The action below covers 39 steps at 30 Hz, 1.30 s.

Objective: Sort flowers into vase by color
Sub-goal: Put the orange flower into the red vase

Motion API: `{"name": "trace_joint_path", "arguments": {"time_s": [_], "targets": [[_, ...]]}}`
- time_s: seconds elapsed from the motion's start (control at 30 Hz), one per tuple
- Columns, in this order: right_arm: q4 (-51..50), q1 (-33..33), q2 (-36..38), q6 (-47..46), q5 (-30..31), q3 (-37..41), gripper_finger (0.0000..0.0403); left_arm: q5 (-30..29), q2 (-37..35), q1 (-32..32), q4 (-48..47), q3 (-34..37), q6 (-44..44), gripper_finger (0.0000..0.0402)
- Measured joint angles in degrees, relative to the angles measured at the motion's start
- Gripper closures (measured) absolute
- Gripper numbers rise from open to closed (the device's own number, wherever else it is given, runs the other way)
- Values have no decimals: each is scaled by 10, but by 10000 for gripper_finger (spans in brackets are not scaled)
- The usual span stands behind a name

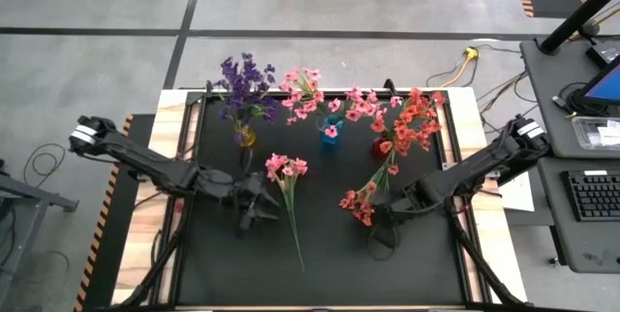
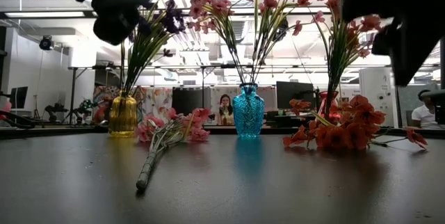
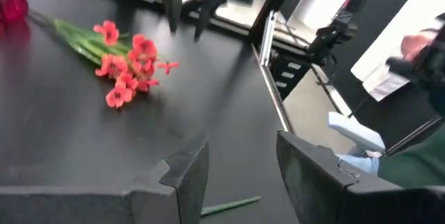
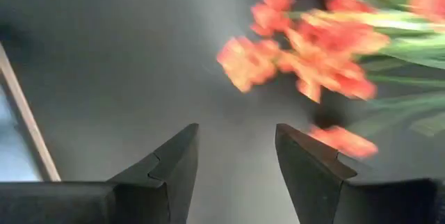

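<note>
A pink sprig (image 1: 287, 178) lies flat on the black mat (image 1: 223, 264), its blossoms toward the vases and its stem end (image 3: 229, 205) toward the near edge. A coral-red sprig (image 1: 363, 201) lies flat to its right, below the red vase (image 1: 381, 145). The yellow vase (image 2: 123, 115) holds purple flowers, the blue vase (image 2: 248, 110) pink ones, and the red vase coral-red ones. My left gripper (image 3: 240, 161) hovers open just left of the pink sprig's stem. My right gripper (image 4: 236, 147) hovers open, tipped down, beside the coral blossoms (image 4: 313, 50).
The three vases stand in a row along the mat's far side, their tall sprigs spreading above them. Bare mat lies toward the near edge. Wooden table borders (image 1: 170, 138) flank the mat. A desk with a keyboard (image 1: 593, 196) stands to the right.
</note>
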<state>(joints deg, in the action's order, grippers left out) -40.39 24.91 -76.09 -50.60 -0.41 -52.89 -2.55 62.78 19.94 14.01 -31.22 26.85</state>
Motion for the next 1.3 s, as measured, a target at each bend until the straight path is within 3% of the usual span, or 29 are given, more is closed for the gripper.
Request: {"name": "trace_joint_path", "arguments": {"time_s": [0.07,0.2,0.37,0.47,1.03,1.3], "targets": [[-95,1,-5,43,19,-36,223,-1,11,0,0,0,11,243],[-237,-1,-25,143,117,-94,237,-11,25,0,1,0,17,243],[-248,0,-45,313,178,-120,241,-14,32,2,0,-1,17,243],[-244,-8,-65,365,216,-124,234,-14,31,6,0,-3,14,243],[-262,-75,-149,468,215,-107,132,-14,28,7,-32,-51,-51,243],[-250,-91,-148,505,231,-90,124,-14,28,7,-47,-51,-56,243]]}}
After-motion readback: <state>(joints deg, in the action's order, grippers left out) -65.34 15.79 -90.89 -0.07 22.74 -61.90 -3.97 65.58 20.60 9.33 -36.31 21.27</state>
